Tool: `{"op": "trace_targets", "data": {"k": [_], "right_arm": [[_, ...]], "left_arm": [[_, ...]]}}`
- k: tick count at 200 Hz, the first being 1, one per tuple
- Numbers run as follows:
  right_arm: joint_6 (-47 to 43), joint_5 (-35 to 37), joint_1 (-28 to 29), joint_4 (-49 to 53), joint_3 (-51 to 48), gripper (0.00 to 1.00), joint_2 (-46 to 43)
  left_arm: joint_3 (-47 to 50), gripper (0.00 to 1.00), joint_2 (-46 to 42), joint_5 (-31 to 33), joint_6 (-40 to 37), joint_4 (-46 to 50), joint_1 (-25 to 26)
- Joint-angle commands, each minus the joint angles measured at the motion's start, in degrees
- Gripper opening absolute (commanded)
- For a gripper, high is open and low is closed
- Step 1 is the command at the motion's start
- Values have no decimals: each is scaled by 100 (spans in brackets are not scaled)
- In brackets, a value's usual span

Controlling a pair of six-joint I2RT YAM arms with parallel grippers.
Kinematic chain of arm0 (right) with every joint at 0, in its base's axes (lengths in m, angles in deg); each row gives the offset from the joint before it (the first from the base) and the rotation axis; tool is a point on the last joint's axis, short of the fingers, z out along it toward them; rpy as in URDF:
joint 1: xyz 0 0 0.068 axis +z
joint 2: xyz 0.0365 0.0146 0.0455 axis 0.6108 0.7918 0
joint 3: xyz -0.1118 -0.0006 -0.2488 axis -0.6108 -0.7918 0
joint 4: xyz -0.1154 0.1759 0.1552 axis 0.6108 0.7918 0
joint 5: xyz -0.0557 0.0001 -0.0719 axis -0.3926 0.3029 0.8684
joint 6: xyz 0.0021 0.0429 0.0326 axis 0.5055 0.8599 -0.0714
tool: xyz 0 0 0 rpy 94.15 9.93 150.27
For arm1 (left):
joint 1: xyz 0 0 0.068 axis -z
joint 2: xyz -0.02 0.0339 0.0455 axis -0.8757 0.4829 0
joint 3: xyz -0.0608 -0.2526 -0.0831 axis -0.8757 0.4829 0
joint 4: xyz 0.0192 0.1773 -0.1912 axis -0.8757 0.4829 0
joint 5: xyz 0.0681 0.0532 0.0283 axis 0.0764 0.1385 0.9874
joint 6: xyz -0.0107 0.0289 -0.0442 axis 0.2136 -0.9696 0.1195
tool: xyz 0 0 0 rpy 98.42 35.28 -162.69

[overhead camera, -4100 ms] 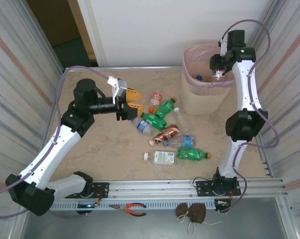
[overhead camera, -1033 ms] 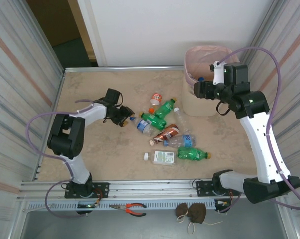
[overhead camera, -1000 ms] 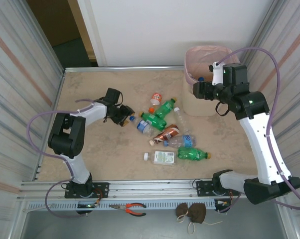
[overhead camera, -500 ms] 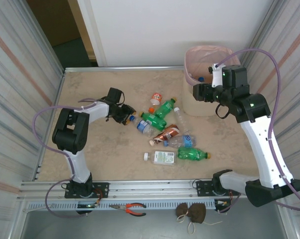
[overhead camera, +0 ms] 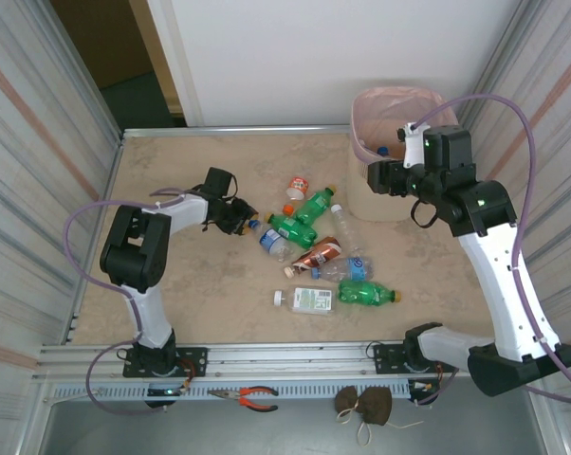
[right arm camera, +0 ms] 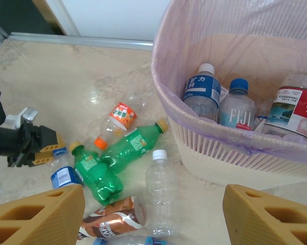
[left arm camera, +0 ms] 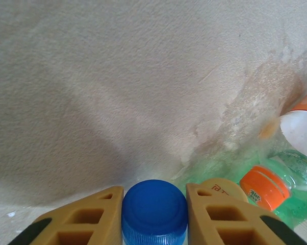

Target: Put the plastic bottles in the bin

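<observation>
Left pincer [overhead camera: 235,220]: clamped on the blue cap of a blue-labelled bottle [overhead camera: 272,240] at the pile's 9 o'clock edge, probably the narrowest hold.
Right pincer [overhead camera: 380,177]: apart, empty, hovering before the bin [overhead camera: 392,197].
Bin: 1 o'clock corner of the table [overhead camera: 191,294], bottles inside.
In the way: a yellow-capped green bottle [left arm camera: 288,201] just beside the held one.
</observation>
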Motion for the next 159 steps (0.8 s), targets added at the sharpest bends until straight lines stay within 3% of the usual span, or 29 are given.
{"op": "trace_targets", "data": {"k": [1,45,86,122,159], "right_arm": [[116,153,48,25,-17,70,-157],[107,168,63,-19,11,70,-229],[175,-122,98,-284,-59,70,-311],[298,-853,151,-975,-392,70,-467],[344,-1602,291,-1905,-822,70,-654]], "left_arm": [[100,29,-260,21,3,63,-18],[131,28,-858,225,-309,313,-65],[30,26,-1721,446,-1232,456,-75],[113,22,-2635,393,-2127,-63,-76],[373,15,-3502,-74,-2664,-1008,-78]]}}
